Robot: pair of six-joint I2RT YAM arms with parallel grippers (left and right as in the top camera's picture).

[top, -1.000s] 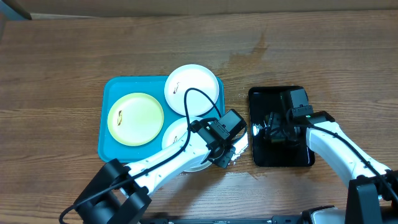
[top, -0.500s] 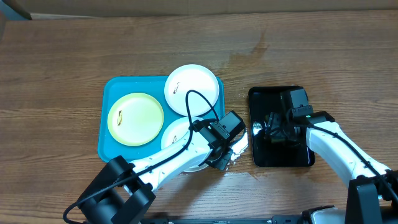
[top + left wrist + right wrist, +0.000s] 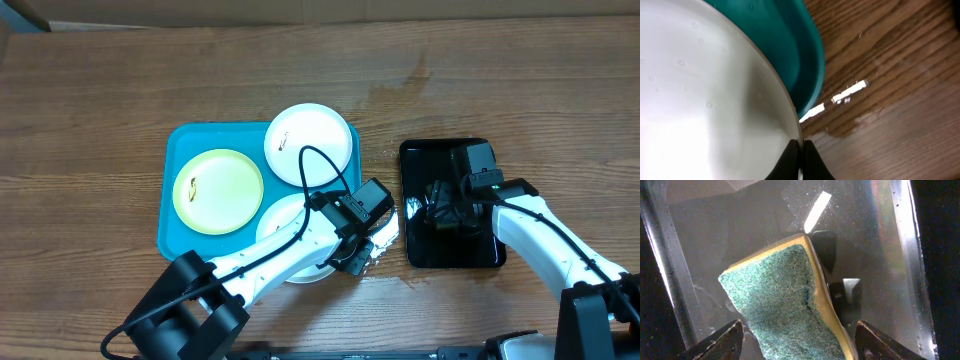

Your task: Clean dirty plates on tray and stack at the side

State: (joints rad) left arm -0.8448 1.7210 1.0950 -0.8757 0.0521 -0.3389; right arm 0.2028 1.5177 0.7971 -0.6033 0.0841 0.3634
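The turquoise tray (image 3: 175,160) holds a pale yellow-green plate (image 3: 218,190) at its left and a white plate (image 3: 309,142) at its back right. A second white plate (image 3: 283,214) lies at the tray's front right, partly hidden by my left arm. My left gripper (image 3: 362,256) is shut on this plate's rim (image 3: 785,105), with its fingertips (image 3: 801,150) pinching the edge over the tray's rim (image 3: 812,65). My right gripper (image 3: 437,205) is open over the black tray (image 3: 450,250), its fingers (image 3: 797,342) on either side of a green and yellow sponge (image 3: 780,295).
Wet patches shine on the wooden table (image 3: 850,92) just beyond the turquoise tray's corner. The black tray is wet and glossy (image 3: 865,225). Bare wood table (image 3: 100,100) lies behind and to the left of the trays.
The left gripper has shifted slightly left and toward me with the white plate's rim in it. The right arm has not moved.
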